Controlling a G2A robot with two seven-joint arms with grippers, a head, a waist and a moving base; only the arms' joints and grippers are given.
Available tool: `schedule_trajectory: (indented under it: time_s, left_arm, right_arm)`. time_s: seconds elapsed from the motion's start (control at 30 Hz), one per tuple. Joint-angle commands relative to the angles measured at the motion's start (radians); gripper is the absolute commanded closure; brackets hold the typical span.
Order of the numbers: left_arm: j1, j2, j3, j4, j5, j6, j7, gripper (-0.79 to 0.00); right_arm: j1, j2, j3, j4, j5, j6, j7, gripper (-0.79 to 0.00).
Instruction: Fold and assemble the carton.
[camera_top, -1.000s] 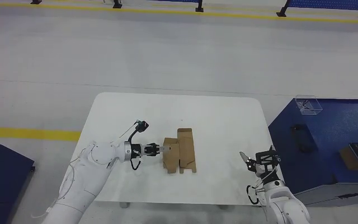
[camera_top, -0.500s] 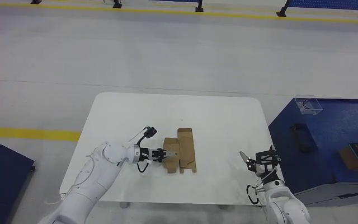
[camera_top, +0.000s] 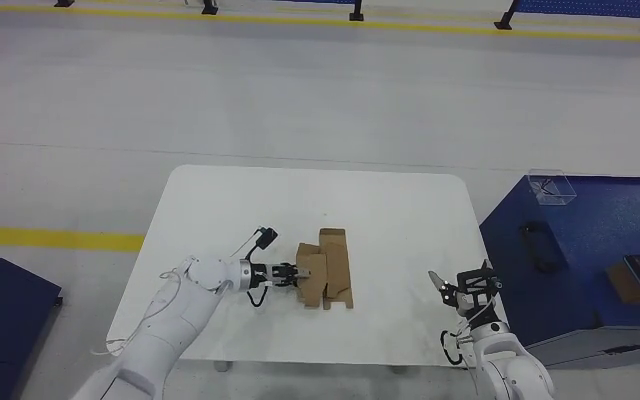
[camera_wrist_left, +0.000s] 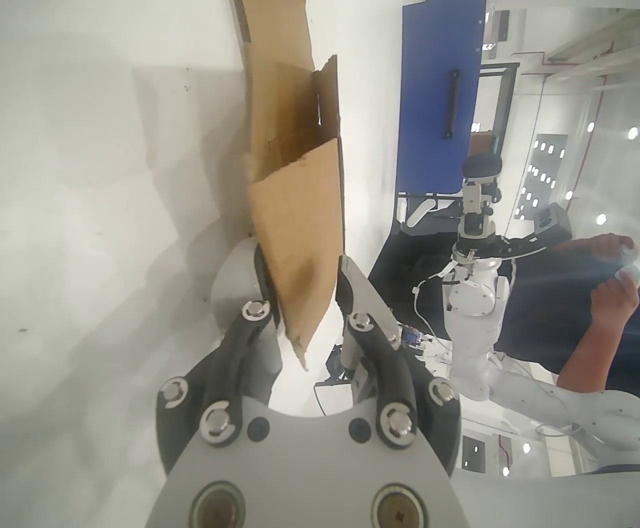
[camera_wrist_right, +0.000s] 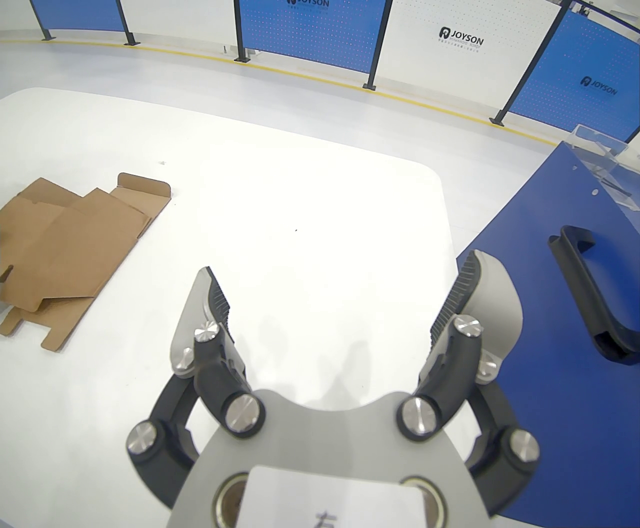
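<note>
Top view: carton (camera_top: 325, 268) lies central on surface (camera_top: 400, 210), largely flat. Left end effector (camera_top: 293, 275) is closing around one raised flap (camera_wrist_left: 300, 225); right end effector (camera_wrist_right: 345, 285) gapes empty, well apart. Judged: folding barely begun, assembly all remaining.

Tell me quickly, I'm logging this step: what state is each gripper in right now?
Left gripper: closing around a flap of the carton.
Right gripper: open, holding nothing.
</note>
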Motion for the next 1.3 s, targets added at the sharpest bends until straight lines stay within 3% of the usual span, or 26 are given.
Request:
schedule_trajectory:
  time_s: [0.0,0.13,0.2,0.23,0.37,0.5,0.6,0.8,0.93,0.97,1.0,1.03,1.1,1.27]
  left_arm:
    - [-0.009,-0.003,-0.005,0.015,-0.015,-0.044,-0.010,0.000]
    - [-0.014,0.003,-0.023,0.006,-0.033,-0.124,-0.022,0.000]
    - [-0.016,0.013,-0.035,-0.019,-0.025,-0.153,-0.034,0.000]
    - [-0.010,0.022,-0.046,-0.050,-0.021,-0.172,-0.039,0.000]
    - [0.040,0.054,-0.089,-0.206,-0.024,-0.227,-0.066,0.000]
    - [0.155,0.101,-0.147,-0.440,0.029,-0.226,-0.060,0.000]
    - [0.232,0.127,-0.190,-0.582,-0.008,-0.176,-0.107,0.000]
    - [0.344,0.165,-0.270,-0.782,-0.075,-0.107,-0.162,0.000]
    - [0.375,0.179,-0.297,-0.840,-0.111,-0.080,-0.199,0.000]
    - [0.380,0.181,-0.301,-0.849,-0.114,-0.076,-0.205,0.000]
    - [0.384,0.183,-0.302,-0.855,-0.112,-0.072,-0.207,0.000]
    - [0.386,0.184,-0.298,-0.859,-0.113,-0.065,-0.211,0.000]
    - [0.384,0.184,-0.288,-0.860,-0.139,-0.050,-0.223,0.000]
    - [0.359,0.181,-0.261,-0.835,-0.176,-0.035,-0.240,0.000]
  right_arm:
    - [0.000,0.000,0.000,0.000,0.000,0.000,0.000,-0.785]
    - [0.005,0.000,0.016,-0.005,0.059,-0.035,0.010,-0.785]
    - [0.011,0.000,0.050,-0.034,0.201,-0.106,0.047,-0.785]
    - [0.013,0.000,0.075,-0.058,0.369,-0.172,0.126,-0.785]
    - [0.053,0.009,0.138,-0.095,0.722,-0.293,0.409,-0.785]
    - [0.169,0.018,0.085,-0.031,1.074,-0.292,0.751,-0.785]
    - [0.280,0.019,0.010,0.055,1.186,-0.251,0.896,-0.785]
    - [0.365,0.015,-0.100,0.125,1.261,-0.261,0.976,-0.785]
    - [0.377,0.018,-0.110,0.129,1.335,-0.256,1.035,-0.785]
    - [0.377,0.019,-0.108,0.127,1.360,-0.254,1.053,-0.610]
    - [0.375,0.021,-0.106,0.120,1.381,-0.258,1.074,-0.372]
    - [0.371,0.022,-0.104,0.116,1.409,-0.260,1.097,-0.348]
    - [0.364,0.026,-0.095,0.106,1.467,-0.260,1.138,0.000]
    - [0.347,0.035,-0.074,0.080,1.536,-0.252,1.185,0.000]
